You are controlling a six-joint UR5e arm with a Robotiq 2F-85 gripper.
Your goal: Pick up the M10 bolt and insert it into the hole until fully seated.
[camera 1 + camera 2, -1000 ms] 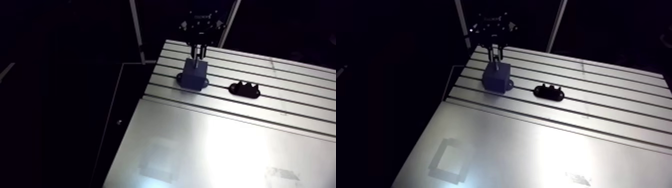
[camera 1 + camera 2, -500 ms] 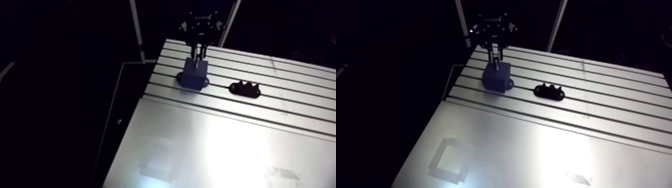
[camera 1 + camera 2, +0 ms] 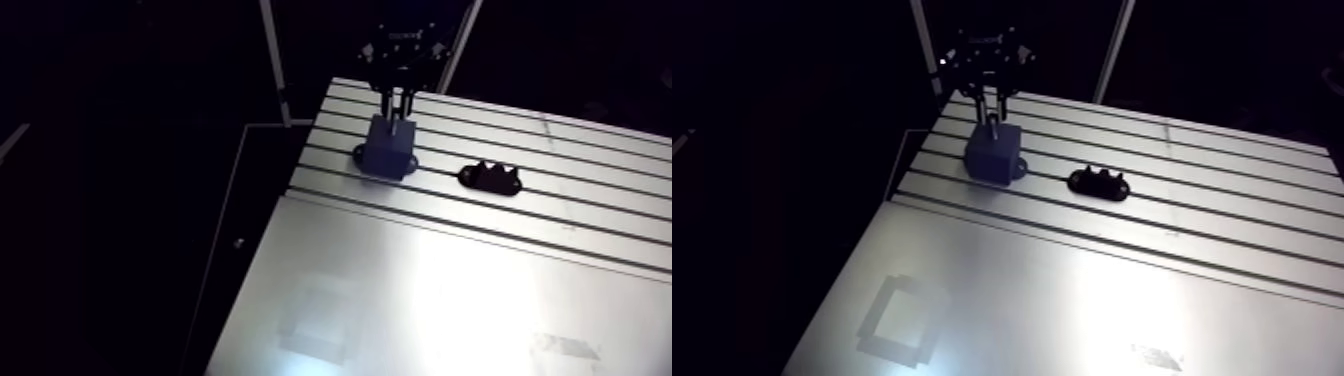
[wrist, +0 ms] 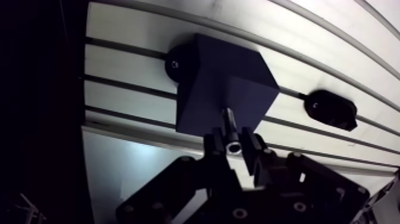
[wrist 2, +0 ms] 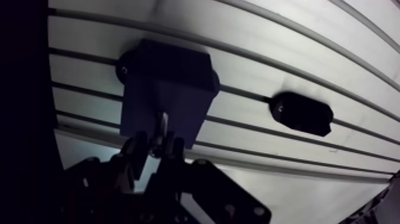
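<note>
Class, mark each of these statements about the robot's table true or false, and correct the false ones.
1. The gripper is shut on the bolt. True.
2. The black holder rests on top of the block. False: it lies on the table, apart from the block.
3. The block stands on the table's slotted part. True.
4. The bolt lies loose on the table. False: it is between the fingers, its tip at the block.

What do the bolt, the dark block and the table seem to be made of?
The bolt looks like steel: bright, glinting shank. The dark block is perhaps matte plastic: dull, even faces. The table looks like aluminium: pale sheen, straight slots.
</note>
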